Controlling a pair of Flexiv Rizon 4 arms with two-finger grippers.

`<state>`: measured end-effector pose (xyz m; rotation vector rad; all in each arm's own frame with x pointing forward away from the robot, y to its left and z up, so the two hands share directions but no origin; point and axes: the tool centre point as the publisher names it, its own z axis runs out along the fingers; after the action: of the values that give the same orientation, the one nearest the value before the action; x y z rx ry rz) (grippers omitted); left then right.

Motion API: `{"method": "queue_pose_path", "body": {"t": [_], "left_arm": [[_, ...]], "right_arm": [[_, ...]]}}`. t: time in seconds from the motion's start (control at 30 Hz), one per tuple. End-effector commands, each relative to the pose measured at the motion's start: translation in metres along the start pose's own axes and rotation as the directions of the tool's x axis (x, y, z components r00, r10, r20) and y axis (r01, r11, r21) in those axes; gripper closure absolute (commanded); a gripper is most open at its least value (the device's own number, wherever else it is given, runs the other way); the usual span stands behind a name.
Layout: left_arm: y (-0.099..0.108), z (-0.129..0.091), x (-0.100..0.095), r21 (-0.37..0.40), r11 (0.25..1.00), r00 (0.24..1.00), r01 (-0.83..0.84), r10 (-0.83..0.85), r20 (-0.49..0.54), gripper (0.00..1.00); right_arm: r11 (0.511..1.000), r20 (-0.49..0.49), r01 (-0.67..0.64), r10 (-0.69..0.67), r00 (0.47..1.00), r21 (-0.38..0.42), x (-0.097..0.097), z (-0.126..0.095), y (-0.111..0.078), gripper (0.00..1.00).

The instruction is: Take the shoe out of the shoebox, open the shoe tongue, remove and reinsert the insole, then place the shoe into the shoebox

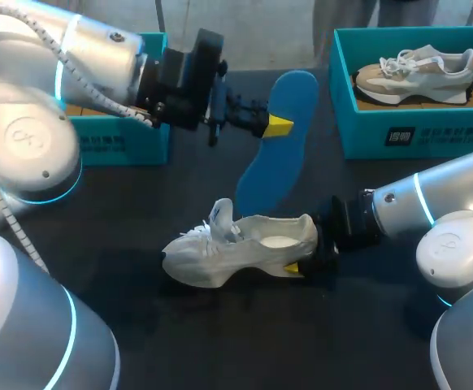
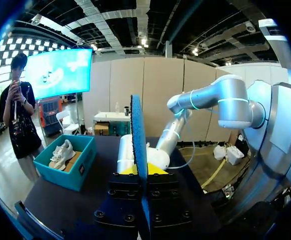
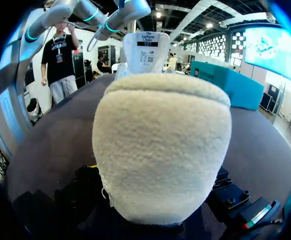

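Note:
A white shoe (image 1: 236, 248) stands upright on the dark table, toe to the left, tongue pulled up. My right gripper (image 1: 305, 262) is around its heel, a yellow fingertip (image 1: 295, 269) against the near side. In the right wrist view the fuzzy heel (image 3: 160, 150) fills the space between the fingers and hides them, and the tongue label (image 3: 146, 50) rises behind it. My left gripper (image 1: 275, 124) is shut on the edge of a blue insole (image 1: 279, 146), held in the air above and behind the shoe. The left wrist view shows the insole (image 2: 138, 140) edge-on between the shut tips of the left gripper (image 2: 141, 171).
A teal shoebox (image 1: 419, 134) at the back right holds a beige shoe (image 1: 419, 73). Another teal shoebox (image 1: 114, 142) sits at the back left, partly hidden by my left arm. Bare dark table lies in front of the white shoe.

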<state>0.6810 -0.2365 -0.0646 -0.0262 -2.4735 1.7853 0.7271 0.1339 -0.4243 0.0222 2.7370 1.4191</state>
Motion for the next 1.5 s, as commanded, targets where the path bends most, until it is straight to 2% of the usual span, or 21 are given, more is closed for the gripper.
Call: {"method": "queue_pose_path", "body": {"t": [0.03, 0.43, 0.57, 0.63, 0.7, 1.07, 1.23, 1.5], "left_arm": [[0.004, -0.002, 0.003, 0.023, 1.0, 1.0, -0.002, 0.001, 0.005, 1.0], [0.002, -0.003, 0.005, 0.038, 0.999, 1.0, 0.026, -0.026, 0.0, 1.0], [-0.012, -0.007, 0.013, 0.069, 0.992, 0.994, 0.106, -0.104, -0.024, 1.0], [-0.022, -0.009, 0.019, 0.114, 0.979, 0.985, 0.167, -0.162, -0.056, 1.0], [-0.03, -0.012, 0.025, 0.128, 0.964, 0.971, 0.231, -0.221, -0.089, 1.0], [-0.061, -0.024, 0.042, 0.136, 0.863, 0.866, 0.486, -0.454, -0.211, 1.0], [-0.074, -0.029, 0.043, 0.204, 0.805, 0.828, 0.557, -0.521, -0.208, 1.0], [-0.101, -0.037, 0.055, 0.222, 0.785, 0.814, 0.578, -0.539, -0.216, 1.0]], "right_arm": [[1.0, 0.002, 0.0, 0.0, 1.0, 0.003, 0.0, 0.002, -0.001, 1.0], [1.0, 0.002, 0.0, 0.0, 1.0, 0.003, 0.0, 0.002, -0.001, 1.0], [1.0, 0.002, 0.0, 0.0, 1.0, 0.003, 0.0, 0.002, -0.001, 1.0], [1.0, 0.002, 0.0, 0.0, 1.0, 0.003, 0.0, 0.002, -0.001, 1.0], [1.0, 0.002, 0.0, 0.0, 1.0, 0.003, 0.0, 0.002, -0.001, 1.0], [1.0, 0.002, 0.0, 0.0, 1.0, 0.003, 0.0, 0.002, -0.001, 1.0], [1.0, 0.002, 0.0, 0.0, 1.0, 0.003, 0.0, 0.002, -0.001, 1.0], [1.0, 0.002, 0.0, 0.0, 1.0, 0.003, 0.0, 0.002, -0.001, 1.0]]}}
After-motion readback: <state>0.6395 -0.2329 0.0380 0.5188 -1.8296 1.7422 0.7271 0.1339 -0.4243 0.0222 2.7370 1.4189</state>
